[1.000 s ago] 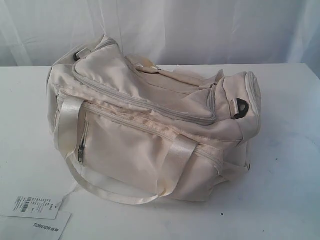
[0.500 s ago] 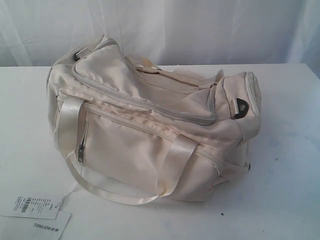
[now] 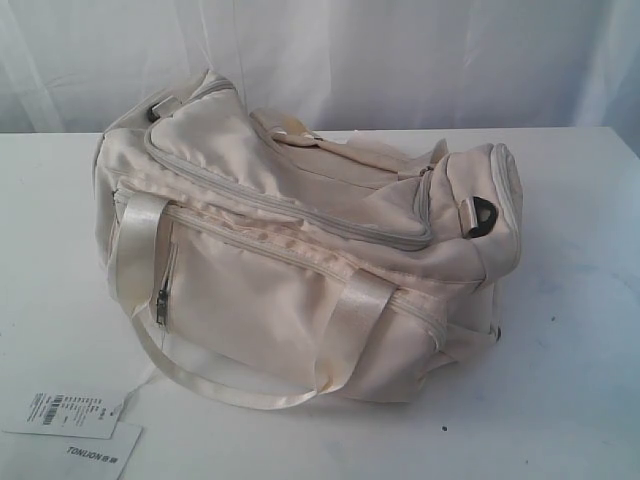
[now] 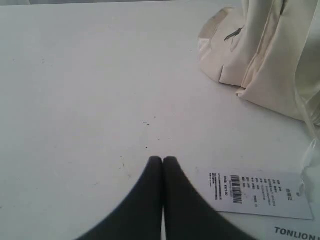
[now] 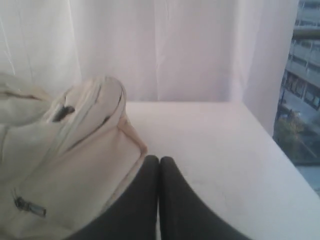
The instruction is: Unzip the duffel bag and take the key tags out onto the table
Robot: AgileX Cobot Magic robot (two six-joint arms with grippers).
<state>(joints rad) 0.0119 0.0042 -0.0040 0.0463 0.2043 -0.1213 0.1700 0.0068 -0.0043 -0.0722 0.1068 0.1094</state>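
The cream duffel bag lies zipped in the middle of the white table, its ribbon handle draped toward the front. The key tags are hidden. Neither arm shows in the exterior view. In the left wrist view my left gripper is shut with nothing in it, above bare table, well apart from the bag's end. My right gripper is shut and empty in the right wrist view, close beside the bag's other end, where a black strap ring and a zip pull show.
White paper price tags with a barcode lie at the table's front left, also the tag near the left gripper. A white curtain hangs behind the table. The table's far right edge borders a window.
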